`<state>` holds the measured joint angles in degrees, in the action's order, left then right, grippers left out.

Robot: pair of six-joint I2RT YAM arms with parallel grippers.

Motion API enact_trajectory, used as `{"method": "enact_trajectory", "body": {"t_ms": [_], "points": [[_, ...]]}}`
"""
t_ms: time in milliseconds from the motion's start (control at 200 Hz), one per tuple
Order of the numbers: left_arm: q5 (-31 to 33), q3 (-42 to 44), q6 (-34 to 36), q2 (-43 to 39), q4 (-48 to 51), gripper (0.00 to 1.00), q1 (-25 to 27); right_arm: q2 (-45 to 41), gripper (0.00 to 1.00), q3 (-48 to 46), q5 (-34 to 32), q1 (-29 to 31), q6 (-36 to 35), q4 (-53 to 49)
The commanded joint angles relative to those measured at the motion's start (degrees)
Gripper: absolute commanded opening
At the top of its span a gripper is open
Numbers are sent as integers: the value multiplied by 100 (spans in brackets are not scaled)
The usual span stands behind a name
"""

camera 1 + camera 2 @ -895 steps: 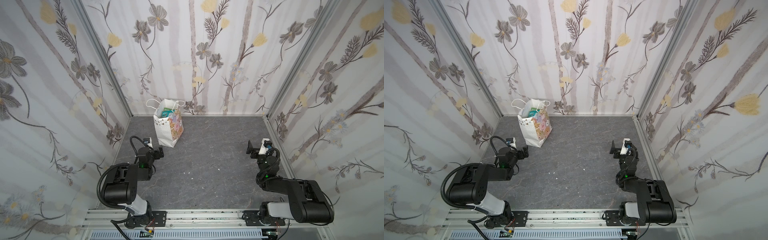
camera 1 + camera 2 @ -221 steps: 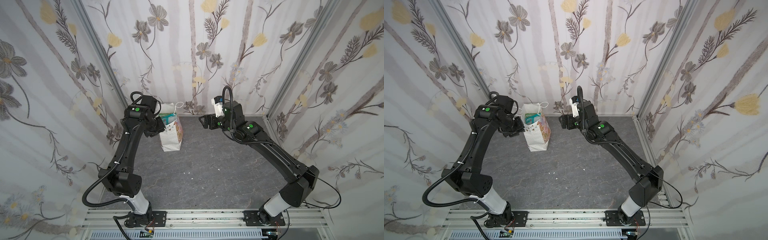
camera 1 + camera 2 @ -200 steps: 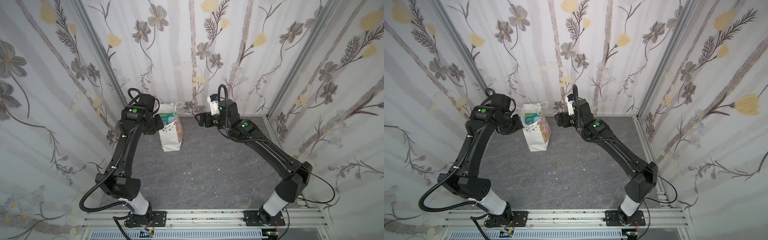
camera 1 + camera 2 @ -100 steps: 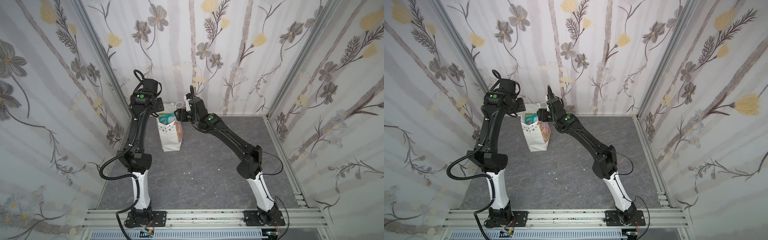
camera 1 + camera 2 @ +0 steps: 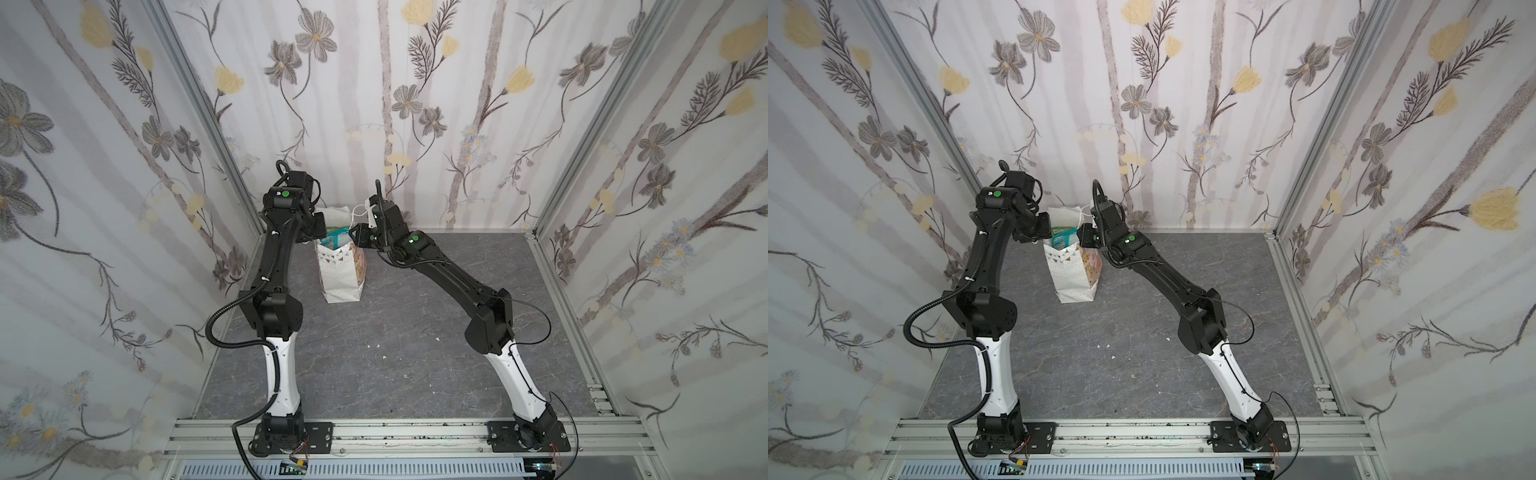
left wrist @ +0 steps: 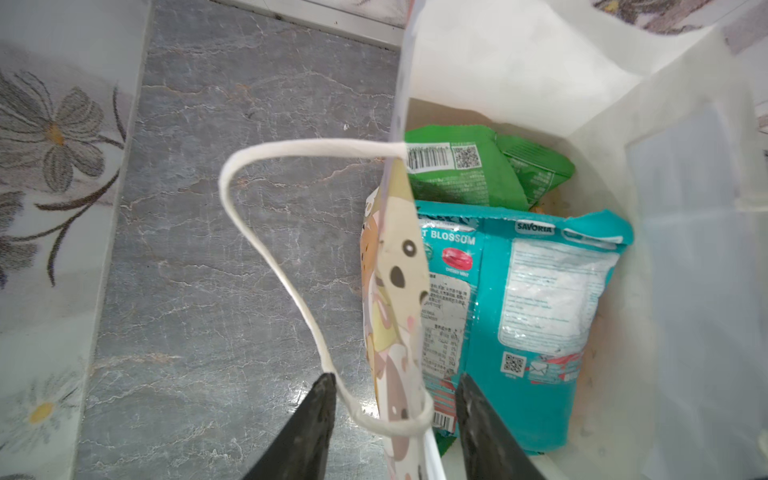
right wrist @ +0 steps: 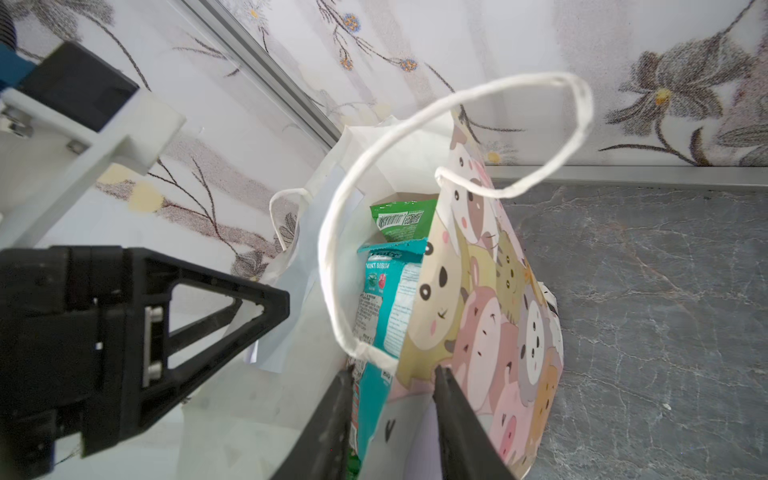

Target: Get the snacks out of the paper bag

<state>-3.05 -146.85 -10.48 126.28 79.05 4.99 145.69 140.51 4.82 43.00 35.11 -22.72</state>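
Left wrist view: my left gripper (image 6: 395,378), part-open, straddles a flimsy wall of the far-left paper bag (image 6: 519,75), with its inner jaw beside the probably light, slippery teal packet (image 7: 378,291), clamping unclear, best pinched at its crimped top.

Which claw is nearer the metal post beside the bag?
Left. The left claw is at the bag rim nearest the post; the right claw, the opposite rim.

The teal packet (image 6: 540,291) reads "SAVORIA" and "MINT BLOSSOM"; other print is illegible.
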Motion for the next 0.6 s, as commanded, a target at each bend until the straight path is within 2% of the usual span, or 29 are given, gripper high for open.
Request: {"method": "enact_trajectory", "body": {"t_ms": [0, 250, 305, 410, 595], "points": [[-113, 9, 68, 20, 179, 41, -6, -14, 25, 49, 75, -6, 86, -27], [-538, 31, -123, -37, 301, 7, 6, -200, 0, 38, 159, -9, 61, -150], [-527, 86, -185, -94, 313, 0, 2, -263, 0, 25, 117, -10, 43, -213], [-428, 434, -294, -337, 173, 0, 30, -435, 0, -70, -1, -13, 44, -321], [-907, 1433, -446, -1025, -357, 0, 168, -1023, 0, -771, -74, -45, 22, -294]]}}
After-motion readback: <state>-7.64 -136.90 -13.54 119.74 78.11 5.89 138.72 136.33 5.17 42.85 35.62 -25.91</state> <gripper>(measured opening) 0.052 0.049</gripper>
